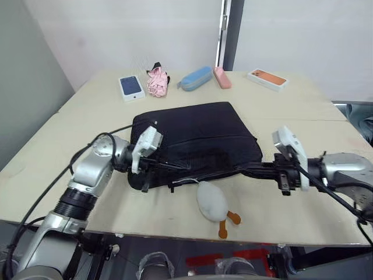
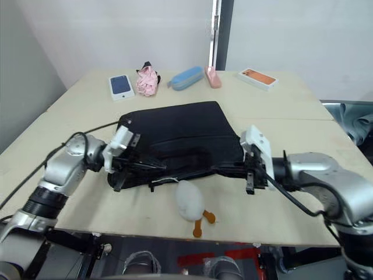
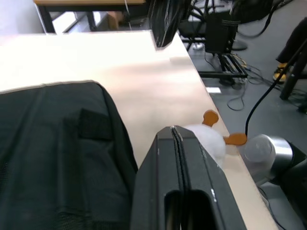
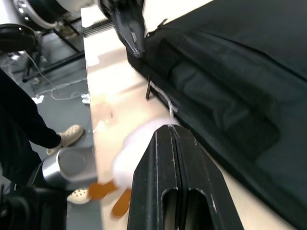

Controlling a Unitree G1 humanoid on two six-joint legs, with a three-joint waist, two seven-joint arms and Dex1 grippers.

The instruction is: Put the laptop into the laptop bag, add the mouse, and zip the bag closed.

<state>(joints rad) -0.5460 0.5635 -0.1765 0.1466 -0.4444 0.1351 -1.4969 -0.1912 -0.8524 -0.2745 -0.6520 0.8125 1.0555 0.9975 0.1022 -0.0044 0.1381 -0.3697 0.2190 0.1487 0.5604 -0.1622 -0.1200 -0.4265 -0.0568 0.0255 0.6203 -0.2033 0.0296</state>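
Bag: the large black soft fabric laptop bag (image 1: 195,137) lies flat in the middle of the pale wooden tabletop (image 1: 70,125), its long opening edge facing the robot. It looks full and flat, so the thin silver laptop is probably already inside; no metal is visible, so I cannot confirm that.

Mouse: a white rounded duck-shaped mouse with orange feet (image 1: 212,202) sits on the tabletop just in front of the bag's near edge, outside the bag and apart from both grippers.

Left gripper: the left gripper (image 1: 172,167) reaches along the bag's near left edge, with its jaws clenched together, as the left wrist view shows. Whether anything thin, such as a zipper pull, is pinched between them cannot be told.

Right gripper: the right gripper (image 2: 230,169) moves through the air above the bag's near right corner, with its jaws likewise pressed shut. It is clear of the fabric.

Step in hand: moving both shut grippers above the bag's front part; the mouse has not yet been added.

Next move: one arm must lift the opening while the other picks up the mouse and slips it inside; zipping follows.

Background: a phone box (image 1: 132,87), pink cloth (image 1: 157,80), blue case (image 1: 196,78), pink case (image 1: 222,77) and an orange-printed box (image 1: 267,79) line the far side.
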